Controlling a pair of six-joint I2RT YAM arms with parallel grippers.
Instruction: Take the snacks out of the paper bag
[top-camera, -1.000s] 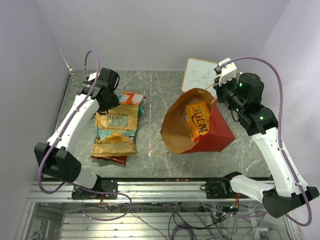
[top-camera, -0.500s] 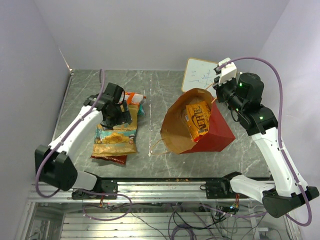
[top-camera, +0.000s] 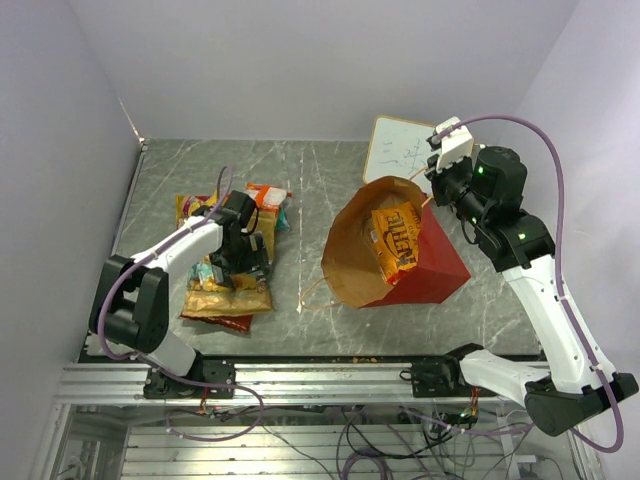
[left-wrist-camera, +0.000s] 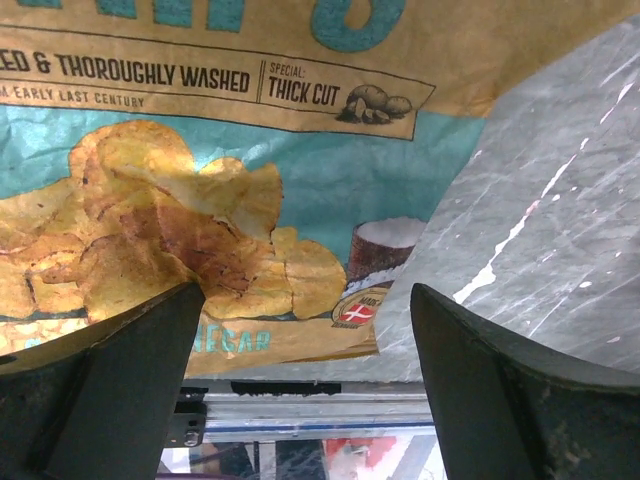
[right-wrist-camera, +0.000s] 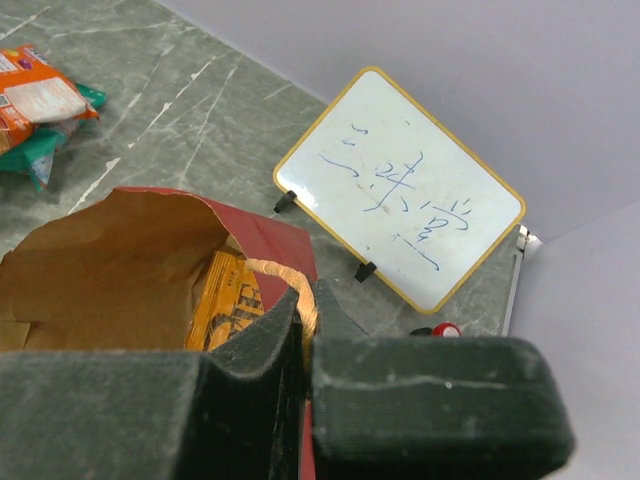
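— What's the left tool (left-wrist-camera: 308, 300) up to?
— Its jaws are spread wide and grip nothing. The large tan-brown foil chip bag (left-wrist-camera: 250, 150) lies flat on the grey marbled counter (left-wrist-camera: 560, 200) right below it.
— And the right tool (right-wrist-camera: 308, 300)?
— Pinched tight on the thin orange cord handle (right-wrist-camera: 268, 268) of the big red paper carrier bag (top-camera: 435, 268), which gapes open just beneath it.
— Anything inside?
— A yellow-orange foil packet (top-camera: 393, 240), below the right tool, against the brown kraft lining.

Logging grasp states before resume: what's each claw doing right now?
Left claw: open, holding nothing, over the tan chip bag.
Right claw: closed on the cord handle of the paper bag.
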